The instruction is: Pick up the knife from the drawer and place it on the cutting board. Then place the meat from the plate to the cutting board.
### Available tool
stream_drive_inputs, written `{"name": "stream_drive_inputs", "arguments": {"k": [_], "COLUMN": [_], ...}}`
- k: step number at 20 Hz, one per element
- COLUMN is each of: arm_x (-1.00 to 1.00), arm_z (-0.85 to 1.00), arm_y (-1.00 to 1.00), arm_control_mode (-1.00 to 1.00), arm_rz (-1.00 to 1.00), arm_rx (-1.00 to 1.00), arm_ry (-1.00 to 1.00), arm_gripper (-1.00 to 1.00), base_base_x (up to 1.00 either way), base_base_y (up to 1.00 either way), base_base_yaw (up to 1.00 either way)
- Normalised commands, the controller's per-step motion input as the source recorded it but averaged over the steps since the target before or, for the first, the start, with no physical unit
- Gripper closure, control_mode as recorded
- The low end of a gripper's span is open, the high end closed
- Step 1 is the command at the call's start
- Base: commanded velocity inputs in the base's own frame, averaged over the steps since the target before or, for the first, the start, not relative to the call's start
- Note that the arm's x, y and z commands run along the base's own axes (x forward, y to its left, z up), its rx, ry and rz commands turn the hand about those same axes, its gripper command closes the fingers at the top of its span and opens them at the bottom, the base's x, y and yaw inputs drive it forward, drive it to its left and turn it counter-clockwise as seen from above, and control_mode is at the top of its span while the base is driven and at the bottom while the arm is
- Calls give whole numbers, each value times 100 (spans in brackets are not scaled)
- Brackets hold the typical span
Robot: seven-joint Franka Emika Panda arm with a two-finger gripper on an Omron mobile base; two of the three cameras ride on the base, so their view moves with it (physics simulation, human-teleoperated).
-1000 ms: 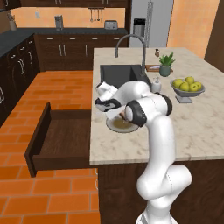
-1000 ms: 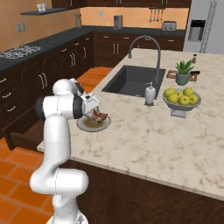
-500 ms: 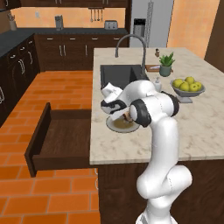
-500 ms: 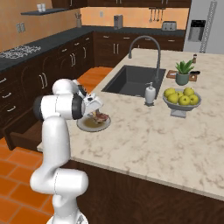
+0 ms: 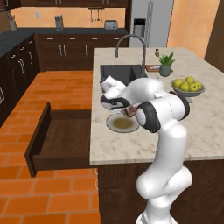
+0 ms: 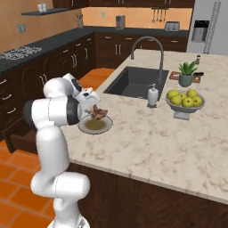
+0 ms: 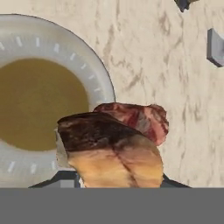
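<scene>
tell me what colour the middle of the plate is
Olive-brown, inside a pale rim; the plate shows best in the hand view.

Meat (image 7: 114,144) above plate (image 7: 103,78) rim, open drawer (image 5: 65,142) left of counter (image 5: 201,127)

Orange tile floor (image 5: 52,92), dark cabinets (image 5: 65,50), a marble island counter (image 6: 178,138), steel fridge (image 5: 151,24).
</scene>
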Motion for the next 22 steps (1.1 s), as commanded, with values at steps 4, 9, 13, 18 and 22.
{"name": "stream_drive_inputs", "arguments": {"k": [4,9,13,18,22], "arm_x": [-63,-47,-16,-15,-25], "arm_z": [99,97,34,-5,0], "arm_y": [1,0,0,7,-16], "arm_control_mode": [-100,-100,-100,-100,100], "arm_rz": [0,0,0,0,0], "arm_rx": [0,0,0,-4,1], "arm_ry": [-24,-19,-6,-2,-6], "arm_gripper": [100,100,100,100,100], "base_base_x": [0,0,0,0,-75], "base_base_y": [0,0,0,0,-75], "base_base_yaw": [0,0,0,0,-7]}}
